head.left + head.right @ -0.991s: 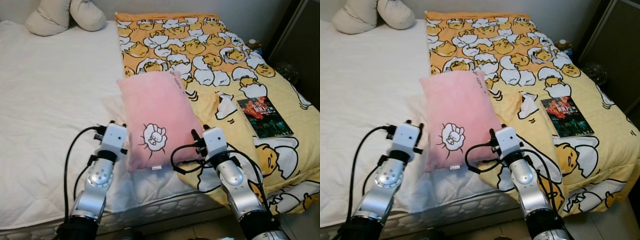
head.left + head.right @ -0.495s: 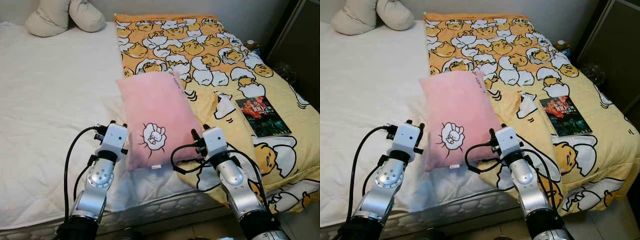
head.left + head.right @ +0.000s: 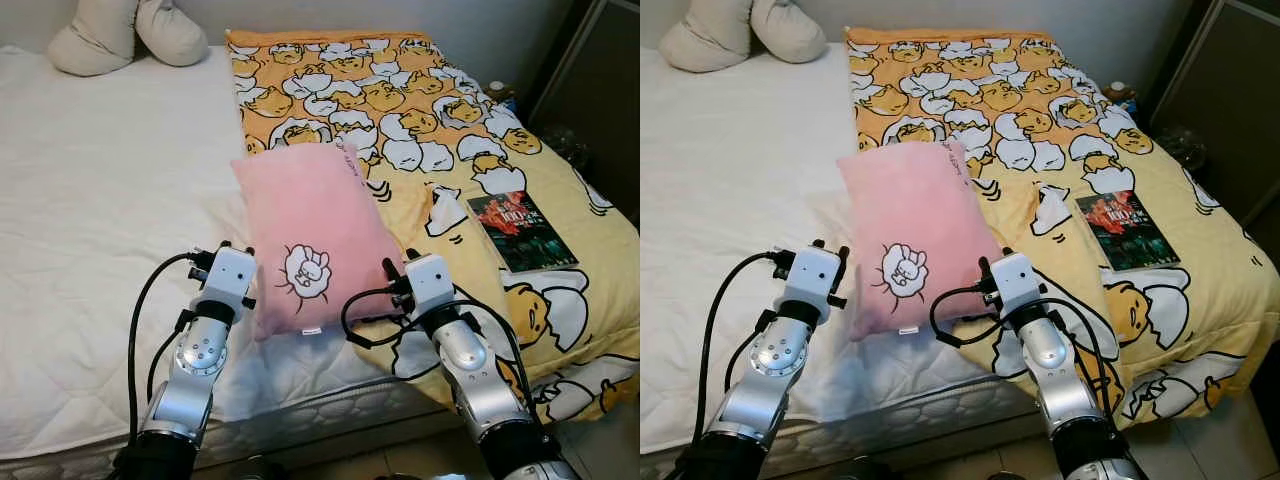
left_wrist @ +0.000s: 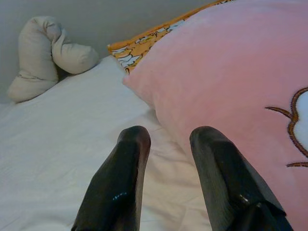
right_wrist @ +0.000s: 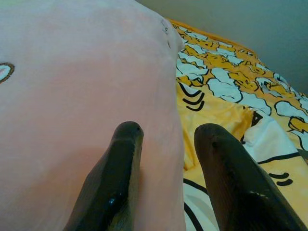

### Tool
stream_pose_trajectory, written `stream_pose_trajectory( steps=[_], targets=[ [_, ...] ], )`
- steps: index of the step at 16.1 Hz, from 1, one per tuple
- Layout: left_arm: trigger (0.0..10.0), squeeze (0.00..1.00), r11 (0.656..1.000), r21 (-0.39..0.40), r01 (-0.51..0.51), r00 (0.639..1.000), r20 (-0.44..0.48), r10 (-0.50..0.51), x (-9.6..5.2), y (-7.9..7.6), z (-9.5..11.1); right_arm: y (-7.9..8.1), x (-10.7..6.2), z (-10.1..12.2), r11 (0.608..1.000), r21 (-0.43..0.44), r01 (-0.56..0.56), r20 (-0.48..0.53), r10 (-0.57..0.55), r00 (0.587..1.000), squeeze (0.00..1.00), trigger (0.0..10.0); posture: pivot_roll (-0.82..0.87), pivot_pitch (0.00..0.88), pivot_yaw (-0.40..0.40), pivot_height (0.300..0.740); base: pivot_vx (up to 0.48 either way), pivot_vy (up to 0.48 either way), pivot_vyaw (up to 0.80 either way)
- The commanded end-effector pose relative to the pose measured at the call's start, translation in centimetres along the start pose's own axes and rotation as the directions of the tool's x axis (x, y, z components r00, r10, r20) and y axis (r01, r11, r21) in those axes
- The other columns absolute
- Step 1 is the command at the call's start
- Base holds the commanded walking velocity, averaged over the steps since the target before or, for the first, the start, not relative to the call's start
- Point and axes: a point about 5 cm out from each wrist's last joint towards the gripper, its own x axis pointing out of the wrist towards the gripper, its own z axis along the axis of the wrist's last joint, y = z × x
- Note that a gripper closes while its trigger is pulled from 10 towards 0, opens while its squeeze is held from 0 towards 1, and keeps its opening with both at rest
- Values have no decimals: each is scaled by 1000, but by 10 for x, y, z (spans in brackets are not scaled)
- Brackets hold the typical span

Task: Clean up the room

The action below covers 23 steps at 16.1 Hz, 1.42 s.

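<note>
A pink pillow (image 3: 310,240) with a white cartoon patch lies across the seam between the white mattress (image 3: 100,200) and the yellow egg-print blanket (image 3: 420,110). My left gripper (image 3: 236,248) sits against its left lower side, open, with its fingers (image 4: 130,159) over the white sheet and the pillow (image 4: 231,82) just beside them. My right gripper (image 3: 398,262) is at the pillow's right lower side, open, one finger (image 5: 122,154) resting on the pink fabric (image 5: 72,96) and the other over the blanket.
A dark-covered book (image 3: 521,231) lies on the blanket to the right. Two cream cushions (image 3: 125,35) sit at the head of the bed. A dark cabinet (image 3: 600,90) stands on the far right; the bed's front edge (image 3: 300,420) is right below my arms.
The head camera has drifted a little, shifting the scene. Both grippers and the pink pillow keep the same places relative to each other.
</note>
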Motion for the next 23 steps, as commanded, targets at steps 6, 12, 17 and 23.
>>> stream_pose_trajectory(
  steps=[6, 12, 17, 23],
  targets=[
    [10000, 0, 1000, -24, 18, 1000, 5, -18, 2, -3, 2, -4, 3, 5, 1000, 11, 14, 19, -15, 1000, 0, 10000, -18, 0, -3, 740, 0, 0, 0],
    [10000, 0, 1000, -24, 18, 1000, 5, -18, 2, -3, 2, -4, 3, 5, 1000, 11, 14, 19, -15, 1000, 0, 10000, -18, 0, -3, 740, 0, 0, 0],
    [10000, 0, 989, -130, -65, 989, -140, 47, -15, -12, -31, -4, 8, -19, 957, 269, 107, -144, -70, 987, 0, 10000, 5, 0, 0, 740, 0, 0, 0],
    [10000, 0, 993, -120, -4, 990, -140, -13, -8, -23, -32, -12, 15, -20, 954, 267, 134, -169, -90, 981, 0, 10000, -36, 0, 0, 740, 0, 0, 0]
  ],
)
